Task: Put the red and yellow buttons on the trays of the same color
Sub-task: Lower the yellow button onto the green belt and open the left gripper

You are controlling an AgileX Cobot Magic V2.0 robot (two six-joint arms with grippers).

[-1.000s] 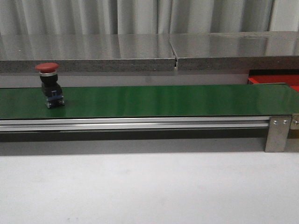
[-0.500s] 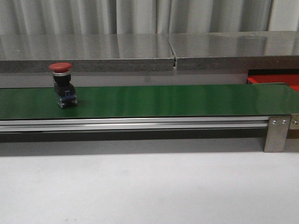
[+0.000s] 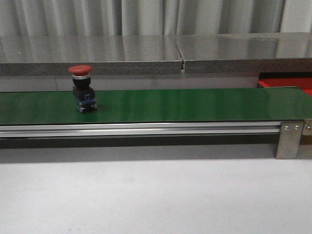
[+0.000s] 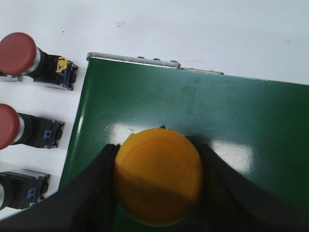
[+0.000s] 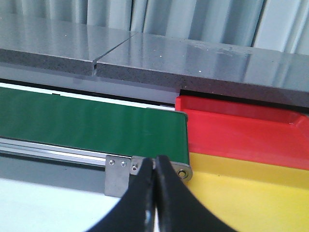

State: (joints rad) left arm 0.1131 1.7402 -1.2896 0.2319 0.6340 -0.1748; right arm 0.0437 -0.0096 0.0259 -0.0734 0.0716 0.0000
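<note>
Two fingers [image 4: 96,188] around yellow button [image 4: 158,182]

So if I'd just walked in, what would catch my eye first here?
Probably the red-capped button standing upright, alone on the left part of the long green belt. Then the big yellow button gripped in the left pincer over the belt's end, and the red tray and yellow tray side by side past the other end.

Yellow button in my left grip

My left gripper [image 4: 157,186] clamps a yellow button [image 4: 158,182] over the green belt [image 4: 193,116]; three buttons [image 4: 34,60] lie beside the belt's edge, two red-capped.
</note>
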